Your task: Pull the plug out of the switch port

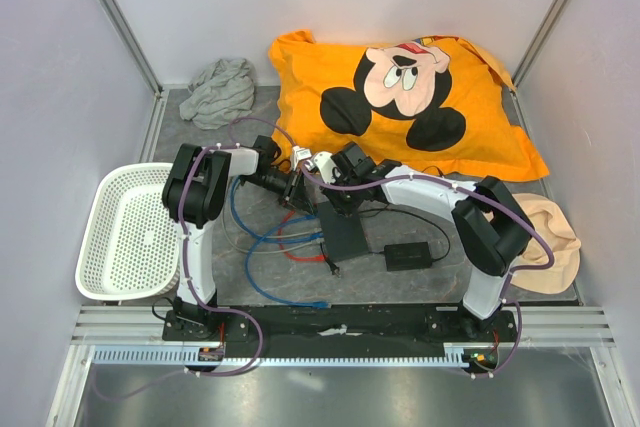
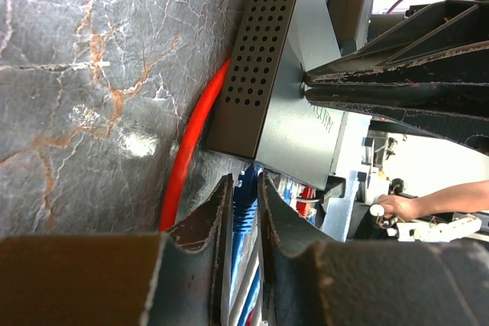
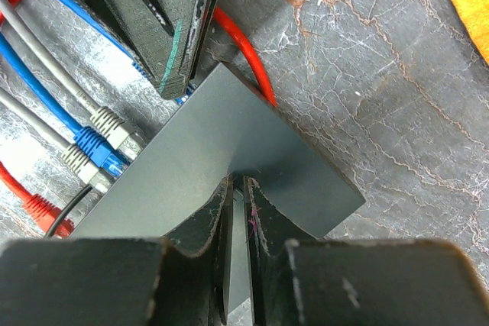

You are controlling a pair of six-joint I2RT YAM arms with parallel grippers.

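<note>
The switch (image 1: 345, 237) is a flat dark box at the table's middle, with several cables in the sockets on its left edge. My left gripper (image 2: 244, 181) is shut on a blue plug (image 2: 244, 208) seated at the switch's (image 2: 294, 120) socket edge. A red cable (image 2: 187, 158) runs under the box. My right gripper (image 3: 238, 181) is shut, with its tips pressed down on the switch's flat top (image 3: 229, 135). Grey (image 3: 107, 124), blue (image 3: 95, 145) and red (image 3: 38, 208) plugs sit in neighbouring sockets. In the top view the left gripper (image 1: 293, 190) and the right gripper (image 1: 328, 197) meet over the switch's far end.
A black power brick (image 1: 408, 255) lies right of the switch. A white basket (image 1: 130, 232) stands at the left. An orange Mickey pillow (image 1: 400, 97) and a grey cloth (image 1: 220, 90) lie at the back, a beige cloth (image 1: 548, 237) at the right. Blue cable (image 1: 280, 287) loops near the front.
</note>
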